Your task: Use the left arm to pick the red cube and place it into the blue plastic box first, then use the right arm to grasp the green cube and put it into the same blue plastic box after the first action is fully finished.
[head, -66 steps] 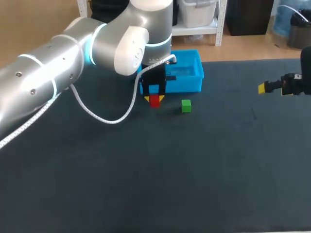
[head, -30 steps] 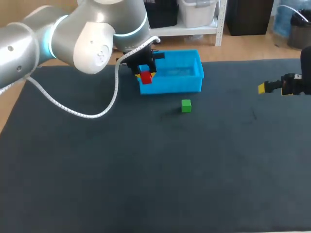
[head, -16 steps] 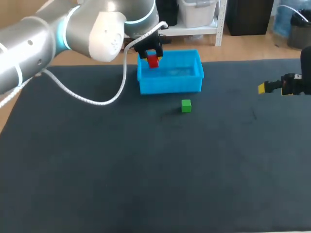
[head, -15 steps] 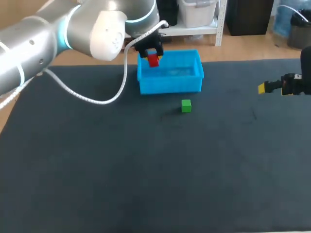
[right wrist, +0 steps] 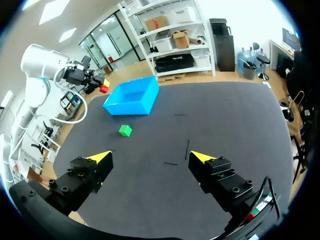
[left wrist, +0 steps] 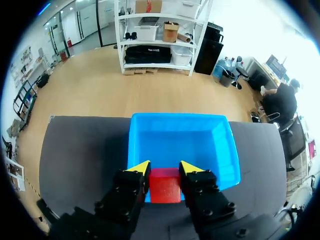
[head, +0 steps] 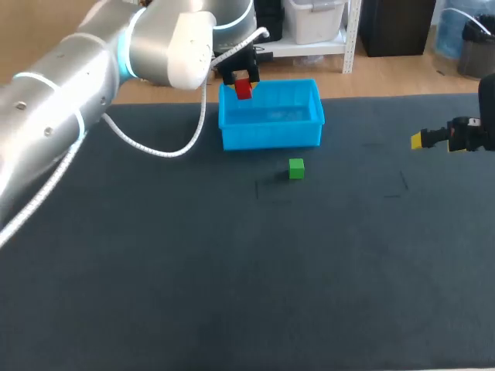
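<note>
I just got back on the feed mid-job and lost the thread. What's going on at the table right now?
The left gripper is shut on the small red cube, holding it in the air by the edge of the open blue plastic box; it is not released yet. The small green cube sits untouched on the dark table in front of the box. The right gripper is open and empty, off to the side.

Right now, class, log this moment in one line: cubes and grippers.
left gripper: shut on red cube, over edge of blue box | green cube: on table | right gripper: open
</note>
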Action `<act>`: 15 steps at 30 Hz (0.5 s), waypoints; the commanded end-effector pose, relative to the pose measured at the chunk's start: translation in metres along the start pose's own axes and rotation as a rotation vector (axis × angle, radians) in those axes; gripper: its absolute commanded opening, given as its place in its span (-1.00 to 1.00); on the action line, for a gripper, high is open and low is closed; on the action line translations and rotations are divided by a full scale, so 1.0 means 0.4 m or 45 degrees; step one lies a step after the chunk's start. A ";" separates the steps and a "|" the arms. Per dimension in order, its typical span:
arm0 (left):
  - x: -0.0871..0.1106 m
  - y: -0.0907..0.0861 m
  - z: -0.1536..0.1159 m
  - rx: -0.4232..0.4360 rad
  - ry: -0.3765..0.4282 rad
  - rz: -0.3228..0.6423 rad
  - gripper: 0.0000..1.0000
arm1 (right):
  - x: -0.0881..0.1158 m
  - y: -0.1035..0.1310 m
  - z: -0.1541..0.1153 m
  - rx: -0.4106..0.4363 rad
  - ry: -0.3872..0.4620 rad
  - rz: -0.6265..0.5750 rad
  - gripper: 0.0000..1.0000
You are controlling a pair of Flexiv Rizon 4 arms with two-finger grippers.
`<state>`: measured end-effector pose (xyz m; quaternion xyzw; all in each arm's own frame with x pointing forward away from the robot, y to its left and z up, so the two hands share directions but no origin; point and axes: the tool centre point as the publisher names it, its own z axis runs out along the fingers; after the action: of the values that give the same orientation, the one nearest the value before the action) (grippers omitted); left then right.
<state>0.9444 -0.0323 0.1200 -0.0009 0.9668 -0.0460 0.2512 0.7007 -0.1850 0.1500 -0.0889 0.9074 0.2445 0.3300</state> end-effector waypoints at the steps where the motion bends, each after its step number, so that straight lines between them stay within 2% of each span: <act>1: -0.069 -0.018 0.041 -0.010 0.073 -0.004 -1.00 | 0.001 0.000 -0.001 0.001 0.000 -0.001 1.00; 15: -0.063 -0.019 0.078 -0.044 0.087 0.015 -1.00 | 0.001 0.000 -0.001 0.001 0.000 -0.001 1.00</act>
<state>0.9622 -0.0353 0.1053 0.0025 0.9655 -0.0334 0.2581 0.7007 -0.1850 0.1500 -0.0889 0.9074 0.2445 0.3300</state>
